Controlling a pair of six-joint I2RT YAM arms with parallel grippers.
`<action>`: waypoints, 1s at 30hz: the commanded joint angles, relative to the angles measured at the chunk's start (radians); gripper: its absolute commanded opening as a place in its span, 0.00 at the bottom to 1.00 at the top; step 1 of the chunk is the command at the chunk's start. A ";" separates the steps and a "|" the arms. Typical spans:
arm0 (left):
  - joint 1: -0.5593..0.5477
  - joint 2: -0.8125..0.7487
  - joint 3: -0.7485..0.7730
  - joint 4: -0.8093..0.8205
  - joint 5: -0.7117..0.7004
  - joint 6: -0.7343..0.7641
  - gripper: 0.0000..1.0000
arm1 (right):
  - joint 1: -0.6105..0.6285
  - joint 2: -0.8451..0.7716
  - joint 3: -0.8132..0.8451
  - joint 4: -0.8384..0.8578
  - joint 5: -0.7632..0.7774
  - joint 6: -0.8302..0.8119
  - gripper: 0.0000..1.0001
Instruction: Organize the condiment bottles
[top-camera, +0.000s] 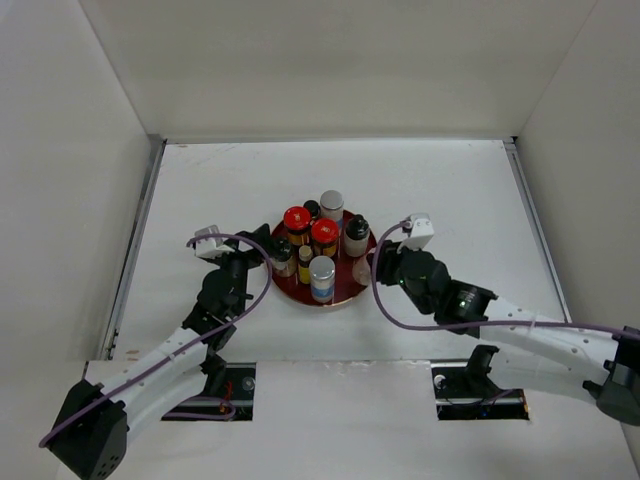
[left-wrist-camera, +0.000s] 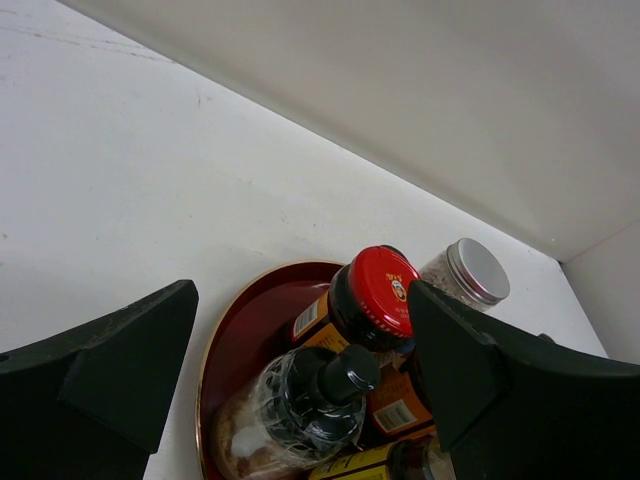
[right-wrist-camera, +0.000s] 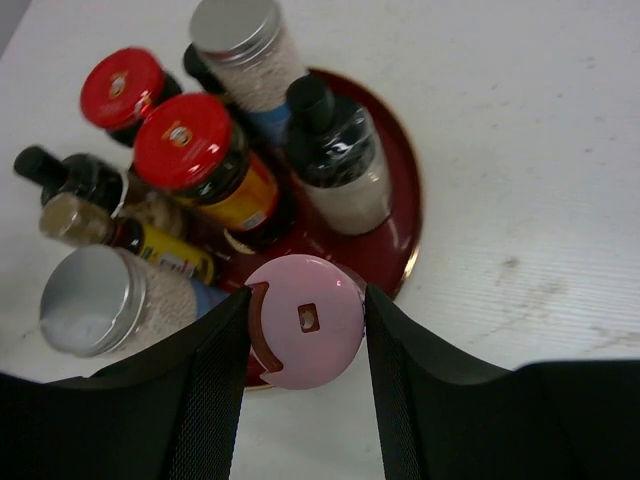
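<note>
The white desk (top-camera: 450, 200) carries a round dark-red plate (top-camera: 345, 292) at its centre. The left claw (left-wrist-camera: 300, 300) stands wide open at the plate's left rim and grips nothing. The right claw (right-wrist-camera: 307, 297) is closed on the pink-capped bottle (right-wrist-camera: 305, 325) at the plate's right rim, one finger touching each side of the cap. The remaining condiment bottles stand upright, crowded on the plate: two silver-lidded jars (right-wrist-camera: 235, 28), two red-lidded jars (right-wrist-camera: 182, 140), two black-capped clear bottles (right-wrist-camera: 335, 150), a dark black-capped bottle (right-wrist-camera: 60, 172) and a slim yellow-labelled bottle (right-wrist-camera: 150, 240).
</note>
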 joint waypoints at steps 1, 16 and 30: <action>0.011 -0.013 -0.012 0.060 -0.010 -0.001 0.87 | 0.045 0.054 -0.001 0.124 0.004 0.020 0.39; 0.023 0.053 -0.006 0.070 -0.028 -0.005 1.00 | 0.016 0.355 0.024 0.368 -0.026 -0.097 0.40; 0.072 0.102 0.101 -0.083 -0.050 -0.097 1.00 | -0.010 0.288 0.002 0.445 -0.033 -0.157 0.80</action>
